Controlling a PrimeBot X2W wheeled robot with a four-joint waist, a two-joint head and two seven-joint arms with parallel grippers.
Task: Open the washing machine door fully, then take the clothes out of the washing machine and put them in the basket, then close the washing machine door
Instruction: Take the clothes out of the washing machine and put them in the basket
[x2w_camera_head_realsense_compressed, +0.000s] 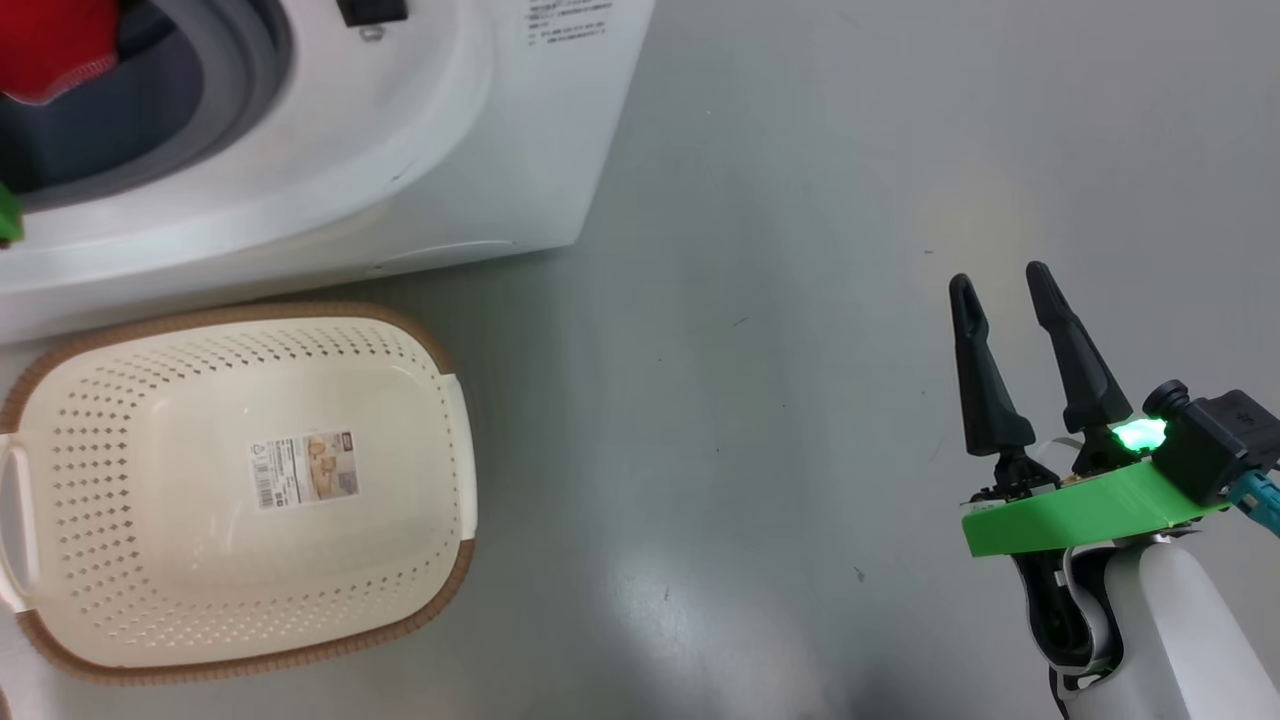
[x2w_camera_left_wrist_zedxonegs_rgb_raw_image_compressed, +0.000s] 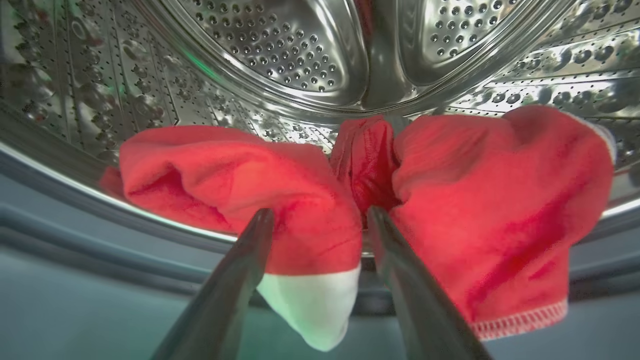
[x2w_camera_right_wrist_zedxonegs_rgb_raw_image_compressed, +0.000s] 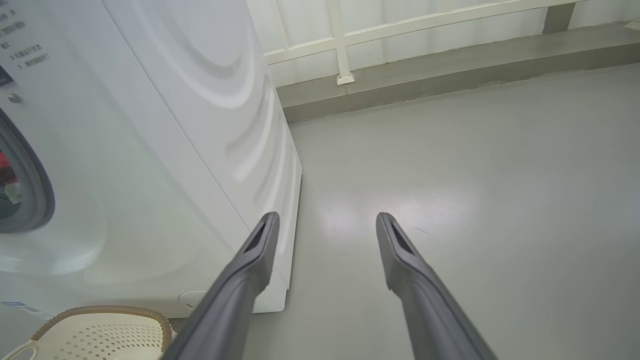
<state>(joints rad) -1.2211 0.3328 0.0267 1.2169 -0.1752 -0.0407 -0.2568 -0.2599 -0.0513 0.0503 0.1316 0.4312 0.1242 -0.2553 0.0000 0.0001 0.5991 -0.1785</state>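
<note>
As the red clothes (x2w_camera_left_wrist_zedxonegs_rgb_raw_image_compressed: 240, 170) lie in the washing machine (x2w_camera_head_realsense_compressed: 400, 150), we hold our left gripper (x2w_camera_left_wrist_zedxonegs_rgb_raw_image_compressed: 320, 212) open on both sides of one piece and our right gripper (x2w_camera_head_realsense_compressed: 998, 275) open over the floor (x2w_camera_head_realsense_compressed: 800, 300), so next we should squeeze, lift, and carry it to the basket (x2w_camera_head_realsense_compressed: 150, 500).

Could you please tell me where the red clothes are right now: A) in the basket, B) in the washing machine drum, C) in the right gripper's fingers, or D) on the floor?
B: in the left wrist view the clothes lie at the front lip of the steel drum, by the open fingers of the left gripper, while the basket holds just its paper label.
</note>
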